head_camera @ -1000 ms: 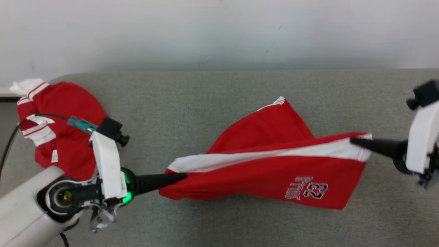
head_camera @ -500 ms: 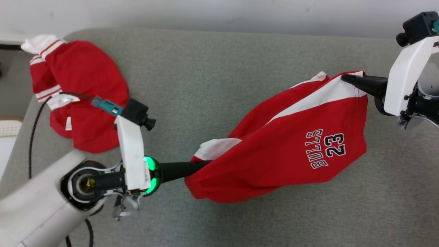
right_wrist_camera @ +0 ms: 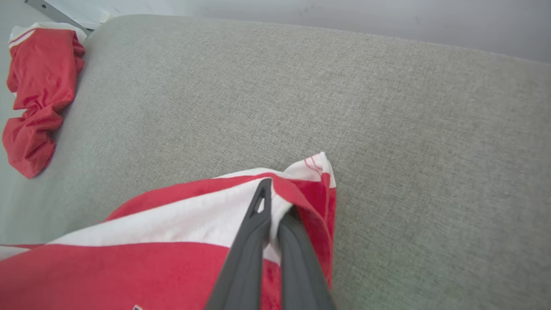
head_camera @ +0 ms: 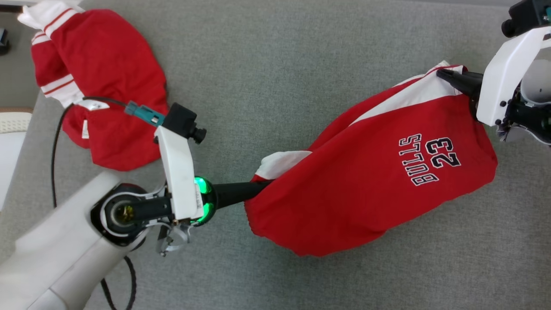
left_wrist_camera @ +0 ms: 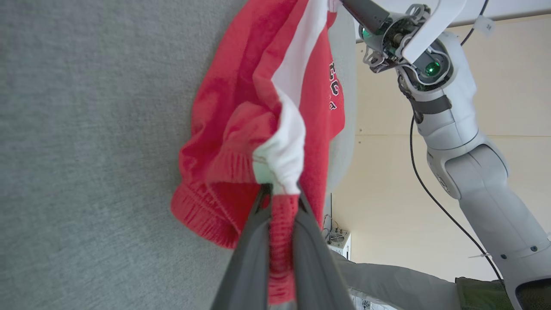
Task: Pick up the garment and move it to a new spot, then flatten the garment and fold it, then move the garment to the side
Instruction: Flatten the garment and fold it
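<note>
Between my left gripper (head_camera: 263,188) and my right gripper (head_camera: 443,74) hangs the garment (head_camera: 370,189), over the padded surface (head_camera: 267,64); other garment (head_camera: 103,86) heaped at its far-left corner.

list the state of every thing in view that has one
red shorts, gripped at both ends, bunched and sagging, not yet flat
left claw, shut on the shorts' ribbed waistband
right claw, shut on the shorts' white-striped corner
second red garment, crumpled on the grey pad, untouched
</note>
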